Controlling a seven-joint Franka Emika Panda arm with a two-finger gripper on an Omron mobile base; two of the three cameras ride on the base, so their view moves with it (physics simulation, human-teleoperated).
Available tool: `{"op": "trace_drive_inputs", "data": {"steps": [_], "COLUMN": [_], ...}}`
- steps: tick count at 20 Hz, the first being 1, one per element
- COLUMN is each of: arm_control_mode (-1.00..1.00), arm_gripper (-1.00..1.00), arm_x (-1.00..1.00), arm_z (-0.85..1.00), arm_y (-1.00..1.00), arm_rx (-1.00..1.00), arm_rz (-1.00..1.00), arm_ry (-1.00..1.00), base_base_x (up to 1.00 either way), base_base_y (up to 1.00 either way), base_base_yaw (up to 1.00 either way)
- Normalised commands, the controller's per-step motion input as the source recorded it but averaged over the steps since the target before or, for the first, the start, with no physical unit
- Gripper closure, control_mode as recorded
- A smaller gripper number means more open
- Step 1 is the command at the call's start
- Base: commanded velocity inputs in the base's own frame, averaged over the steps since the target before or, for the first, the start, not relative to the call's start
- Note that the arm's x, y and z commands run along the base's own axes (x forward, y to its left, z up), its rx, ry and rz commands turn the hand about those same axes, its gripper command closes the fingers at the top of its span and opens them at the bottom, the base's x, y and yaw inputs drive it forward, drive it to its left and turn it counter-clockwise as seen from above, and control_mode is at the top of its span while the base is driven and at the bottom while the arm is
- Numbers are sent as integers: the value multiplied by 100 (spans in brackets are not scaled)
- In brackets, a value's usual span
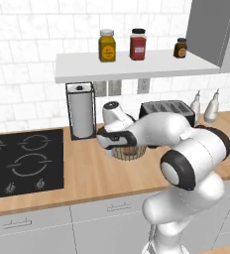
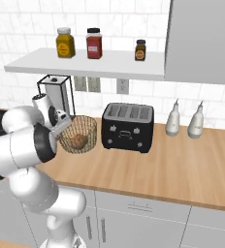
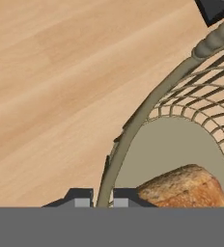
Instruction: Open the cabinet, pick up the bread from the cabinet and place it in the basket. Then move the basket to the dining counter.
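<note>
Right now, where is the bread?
The bread lies inside the basket on the wooden worktop, left of the toaster in the right base view.

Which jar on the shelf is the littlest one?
The dark brown jar at the shelf's right end, nearest the grey cabinet. It is smaller and darker than the yellow jar and red jar.

Bright even rendered light, soft shadows, slightly coarse detail
</note>
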Motion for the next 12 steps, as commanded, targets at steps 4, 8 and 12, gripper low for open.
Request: {"op": "trace_drive_inputs", "data": {"steps": [4,8,12], "arm_control_mode": [-100,-100,-100], "arm_gripper": [100,100,100], "arm_x": [-38,-49,-67], "arm_z": [84,91,82], "arm_y": [20,1,-1], "arm_rx": [-1,-3,-4], "arm_rz": [0,4,7], "arm_ry": [0,-1,-2], "base_base_x": [0,0,0], "base_base_y": [0,0,0], "base_base_yaw": [0,0,0]}}
